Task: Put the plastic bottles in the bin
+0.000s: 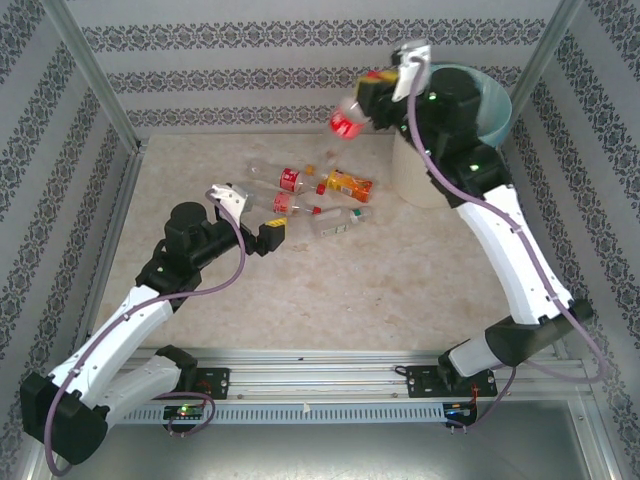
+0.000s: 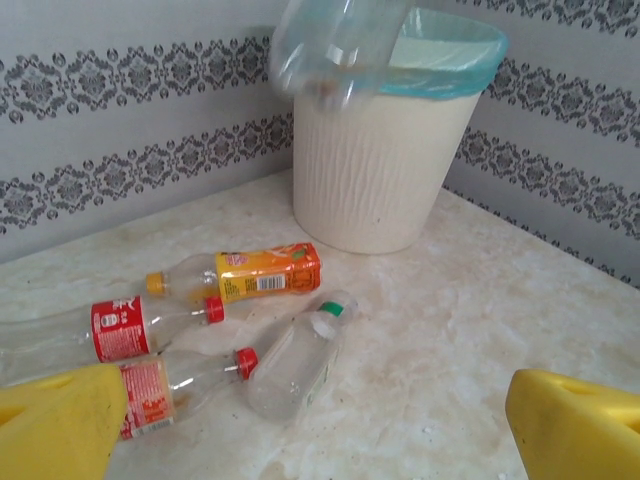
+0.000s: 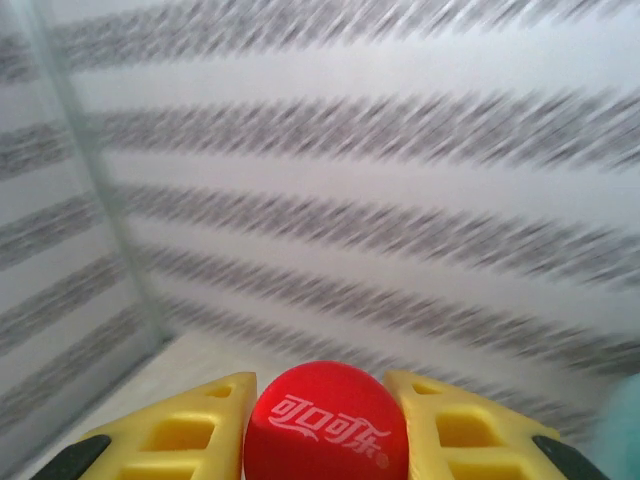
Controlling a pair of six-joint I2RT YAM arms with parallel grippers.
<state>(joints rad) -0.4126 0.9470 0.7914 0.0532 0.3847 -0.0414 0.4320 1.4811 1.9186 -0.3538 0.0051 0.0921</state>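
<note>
Motion smears the striped grey wallpaper (image 3: 330, 180) in the right wrist view into streaks — its pattern is unreadable. At 6 o'clock the red-labelled clear plastic bottle (image 3: 325, 430) in the right claw (image 3: 325, 400) is cut by the bottom edge; only a red curve with white script shows. In the left wrist view that bottle is a blur at 12 o'clock, cropped by the top edge, covering part of the rim of the round cream-white plastic bin (image 2: 380, 180). The yellow fingers (image 2: 60, 425) of the left claw (image 2: 316, 425) are cropped at 7 and 5 o'clock; one hides part of a lying pink-labelled bottle (image 2: 185, 385) — a lying red-labelled bottle (image 2: 120, 328) runs off at 9 o'clock.
</note>
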